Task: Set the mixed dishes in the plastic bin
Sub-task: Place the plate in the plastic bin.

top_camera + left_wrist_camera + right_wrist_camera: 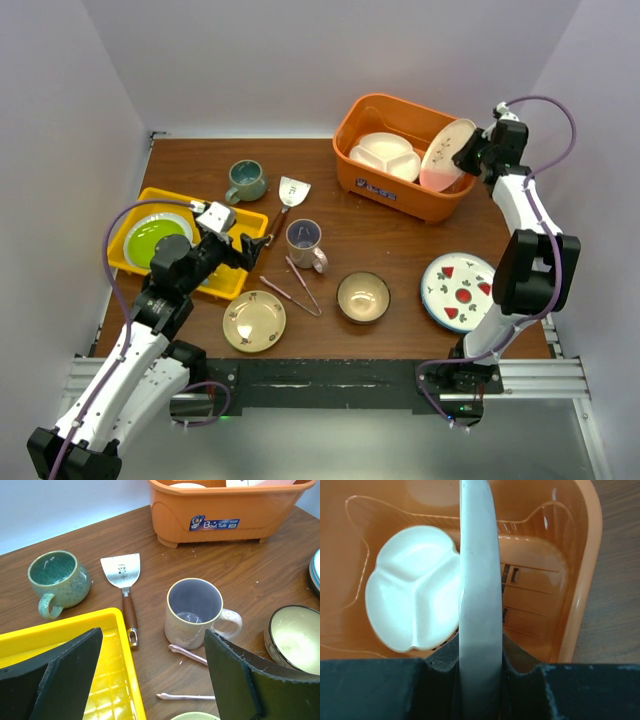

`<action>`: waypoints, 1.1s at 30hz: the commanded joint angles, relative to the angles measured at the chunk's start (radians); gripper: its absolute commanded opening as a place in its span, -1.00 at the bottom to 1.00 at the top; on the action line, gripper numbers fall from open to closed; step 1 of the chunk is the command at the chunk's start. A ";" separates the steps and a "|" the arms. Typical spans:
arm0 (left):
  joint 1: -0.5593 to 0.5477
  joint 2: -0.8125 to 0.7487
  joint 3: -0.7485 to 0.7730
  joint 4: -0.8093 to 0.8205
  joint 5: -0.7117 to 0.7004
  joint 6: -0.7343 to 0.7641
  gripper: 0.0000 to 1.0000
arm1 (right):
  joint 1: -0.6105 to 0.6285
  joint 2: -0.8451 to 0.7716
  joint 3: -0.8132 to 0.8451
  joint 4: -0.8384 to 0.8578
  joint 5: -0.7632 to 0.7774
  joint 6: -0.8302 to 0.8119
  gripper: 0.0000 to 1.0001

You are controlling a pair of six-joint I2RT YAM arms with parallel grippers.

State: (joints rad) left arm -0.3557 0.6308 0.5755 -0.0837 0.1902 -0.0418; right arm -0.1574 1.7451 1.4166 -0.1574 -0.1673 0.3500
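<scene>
Plastic bin (pixel 395 192), near the tabletop's (pixel 400 252) far right corner, already containing the white divided plate (pixel 385 156). Right gripper (pixel 468 158) clamps a pale plate (pixel 446 152) by its rim, edge-on over the bin: placing step; next, lower gently, then release. Left gripper (pixel 152 652), wide, hovers by the yellow tray (pixel 115 680).

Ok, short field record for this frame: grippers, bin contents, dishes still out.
Right gripper: shut on pale pink round ceramic plate, held on edge over deep orange plastic bin
In bin: white divided ceramic plate
Left gripper: open, empty, over shallow yellow tray
Still out: lavender mug, teal mug, bronze bowl, cream plate, strawberry-print plate, lime-green plate in tray
</scene>
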 commanded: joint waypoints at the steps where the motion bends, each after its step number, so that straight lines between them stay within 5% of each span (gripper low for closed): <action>1: 0.000 -0.005 -0.005 0.048 0.014 -0.001 0.76 | -0.002 -0.047 0.018 0.130 0.009 -0.003 -0.72; 33: 0.000 0.003 -0.003 0.048 0.017 0.000 0.78 | -0.002 0.076 0.016 0.128 -0.015 0.001 -0.49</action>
State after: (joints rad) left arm -0.3557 0.6357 0.5755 -0.0834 0.1974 -0.0418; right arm -0.1574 1.8141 1.4052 -0.1154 -0.1734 0.3515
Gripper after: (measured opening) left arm 0.885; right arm 0.248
